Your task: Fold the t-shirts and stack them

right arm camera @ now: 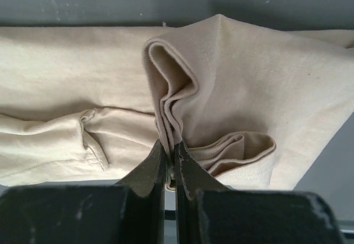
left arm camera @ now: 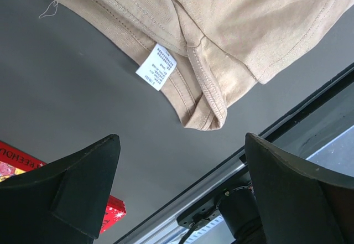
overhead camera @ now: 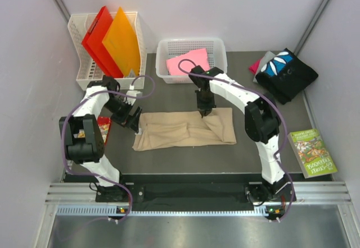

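Observation:
A tan t-shirt [overhead camera: 185, 128] lies half-folded in a long band across the middle of the dark table. My right gripper [overhead camera: 204, 112] is shut on a bunched fold of its far edge, and the pinched cloth [right arm camera: 168, 117] rises between the jaws. My left gripper [overhead camera: 134, 118] is open and empty just off the shirt's left end; its wrist view shows the shirt's hem and white label [left arm camera: 156, 67] beyond the fingers [left arm camera: 83, 183]. A pink t-shirt [overhead camera: 187, 63] lies in a white basket. A black t-shirt with blue-and-white print [overhead camera: 285, 72] lies at the far right on grey and magenta ones.
A white basket [overhead camera: 83, 45] at the far left holds red and orange folders [overhead camera: 112, 41]. The white basket [overhead camera: 216, 48] of the pink shirt stands at the far middle. A red packet [overhead camera: 103, 129] lies by the left arm. A book [overhead camera: 313, 152] lies at the right edge.

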